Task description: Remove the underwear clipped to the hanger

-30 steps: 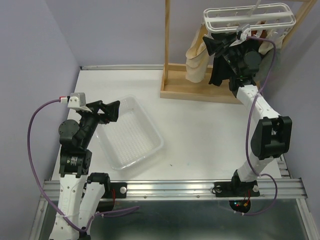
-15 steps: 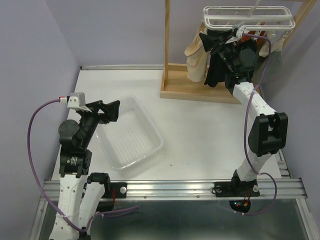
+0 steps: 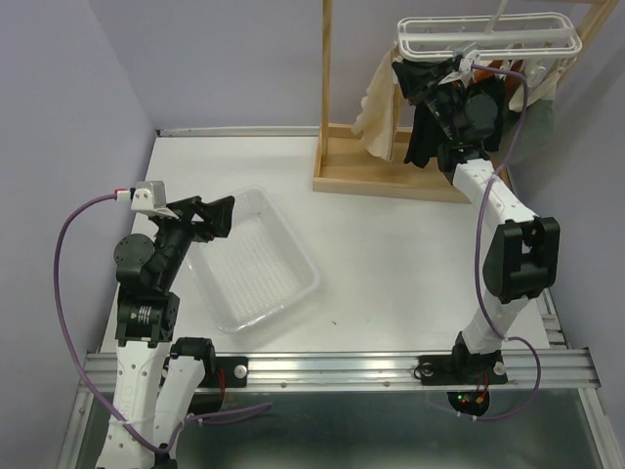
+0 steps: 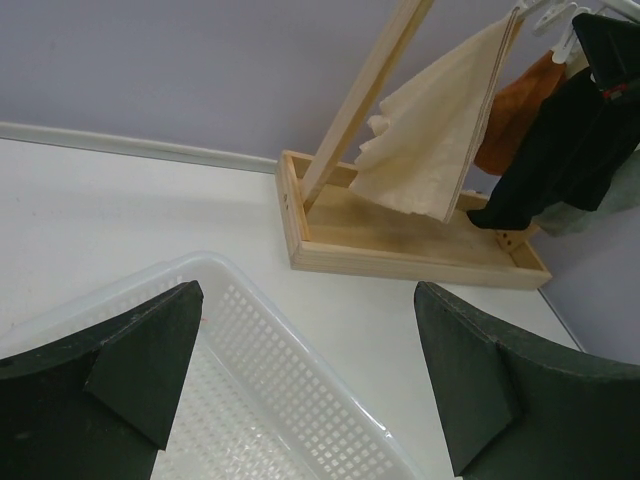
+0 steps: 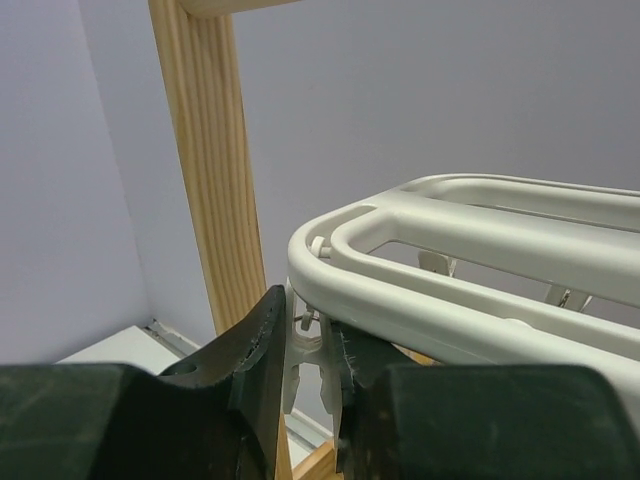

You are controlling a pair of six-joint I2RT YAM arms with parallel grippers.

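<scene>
My right end effector (image 5: pixel 310 335) is nearly closed, pinching a white clip (image 5: pixel 303 372) at the hanger (image 5: pixel 470 235) corner. Black underwear (image 3: pixel 425 137) hangs just below, with cream (image 3: pixel 381 103) beside it. Recommended: squeeze the clip's levers squarely and avoid dragging the frame. My left end effector (image 3: pixel 217 217) is wide open, holding nothing, over the tray (image 3: pixel 290 237) on the desk (image 3: pixel 391 254). Tray contents: none.

The wooden post (image 3: pixel 327 68) and the hanger (image 3: pixel 483 34) with its underwear (image 3: pixel 426 142) are crowding the far right corner. Between the basket (image 3: pixel 311 278) and the stand's base (image 3: pixel 391 182), bare table (image 3: pixel 391 254) is lying open.
</scene>
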